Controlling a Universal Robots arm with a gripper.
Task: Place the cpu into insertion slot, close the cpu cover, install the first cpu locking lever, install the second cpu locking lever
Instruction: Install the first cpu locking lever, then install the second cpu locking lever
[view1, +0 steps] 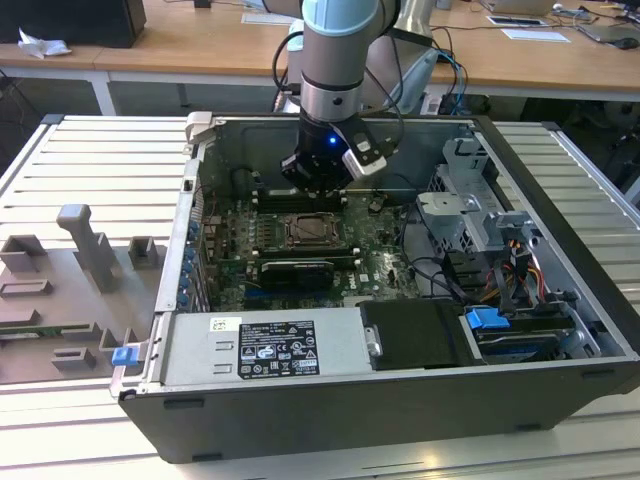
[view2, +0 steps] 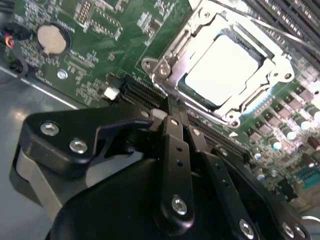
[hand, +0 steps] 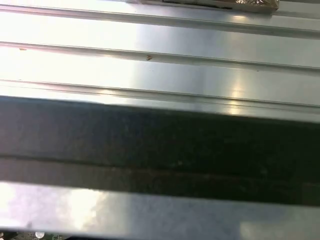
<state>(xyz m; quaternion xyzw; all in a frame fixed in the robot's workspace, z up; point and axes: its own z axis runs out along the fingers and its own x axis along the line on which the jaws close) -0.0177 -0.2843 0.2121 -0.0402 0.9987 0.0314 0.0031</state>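
While claw (view2: 170, 117) hangs above board with fingers drawn together, holding nothing, chip (view2: 223, 68) sits in socket (view2: 260, 107) just beyond fingertips. Metal cover frame (view2: 172, 52) lies flat over chip edges. Judged: placing and cover done; locking levers unclear. Farther off, open computer case (view1: 560, 190) on counter (view1: 90, 160).
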